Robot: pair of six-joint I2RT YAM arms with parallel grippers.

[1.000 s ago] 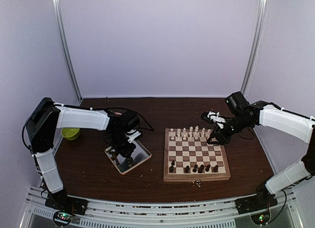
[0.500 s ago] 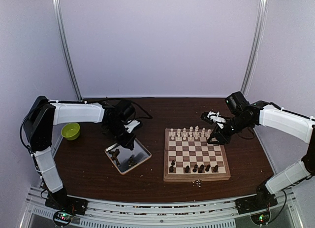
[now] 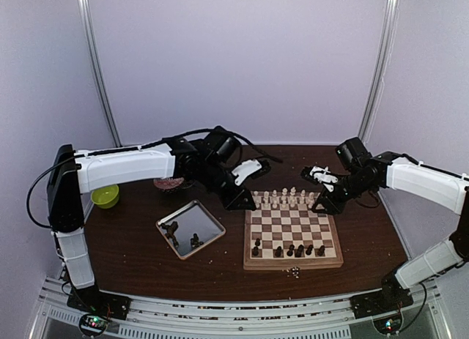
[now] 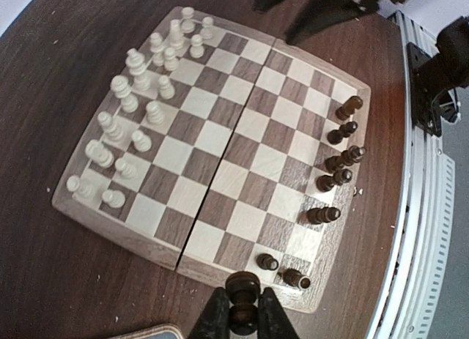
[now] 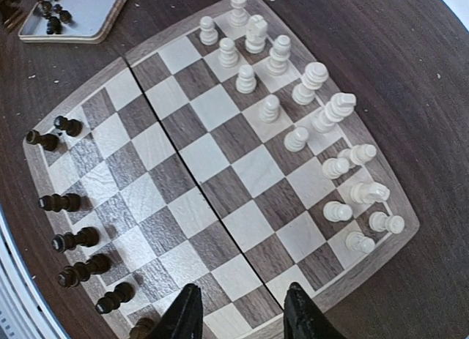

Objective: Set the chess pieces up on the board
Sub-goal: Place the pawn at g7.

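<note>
My left gripper (image 4: 242, 304) is shut on a dark chess piece (image 4: 244, 286), held just off the board's (image 4: 242, 178) near corner in the left wrist view. In the top view this gripper (image 3: 240, 200) hangs at the far left corner of the board (image 3: 293, 266). Cream pieces (image 3: 282, 200) fill the two far rows, and dark pieces (image 3: 289, 250) stand along the near rows. Over the far right corner my right gripper (image 3: 320, 206) hovers. Its fingers (image 5: 185, 313) stand open above bare squares (image 5: 256, 170), with nothing between them. Cream pieces (image 5: 322, 119) and dark pieces (image 5: 73, 240) line opposite sides.
A silver tray (image 3: 209, 225) with a few dark pieces (image 3: 195, 241) lies left of the board; it also shows in the right wrist view (image 5: 80, 17). A green bowl (image 3: 106, 196) sits at the far left. A few small bits (image 3: 293, 272) lie before the board's front rim.
My left arm has lifted off the tray and swung right to the board's far left corner, carrying a dark piece. The right arm has not moved.
</note>
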